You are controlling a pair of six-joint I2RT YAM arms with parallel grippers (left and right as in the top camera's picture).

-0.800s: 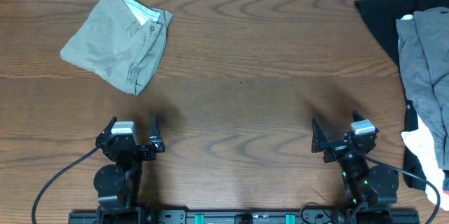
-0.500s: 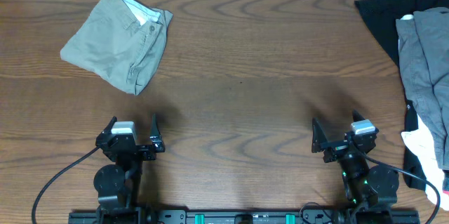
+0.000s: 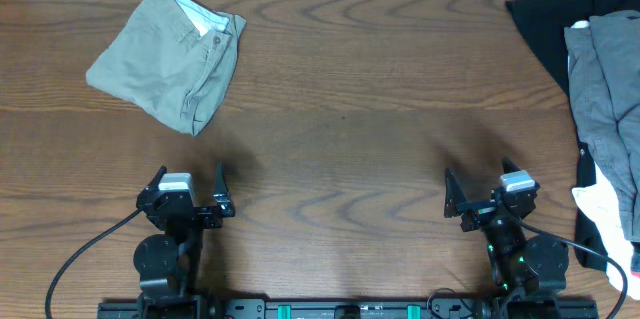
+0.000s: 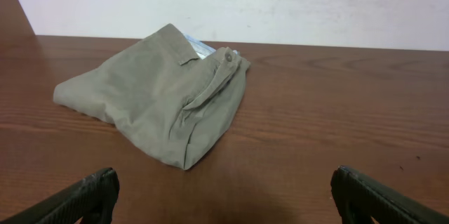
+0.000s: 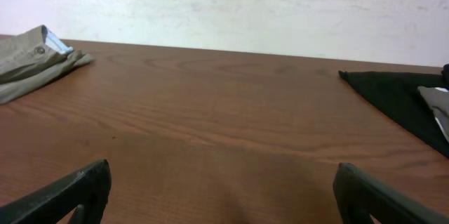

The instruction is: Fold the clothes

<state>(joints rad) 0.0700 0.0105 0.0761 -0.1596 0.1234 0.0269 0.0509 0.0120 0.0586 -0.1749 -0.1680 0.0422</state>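
Jaws on left gripper [image 3: 190, 176] and right gripper [image 3: 479, 173] wide apart, empty. Folded khaki-green cotton shorts [image 3: 170, 54] well ahead of left jaws: done, I judge. Unfolded heap of grey, black, white soft garments [image 3: 605, 89] ahead-right of right jaws. Next, I reckon: right arm reaches there, pinches grey edge.

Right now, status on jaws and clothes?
Both jaws open, empty. Khaki shorts folded, far left. Garment pile at right edge. Nothing in the way.
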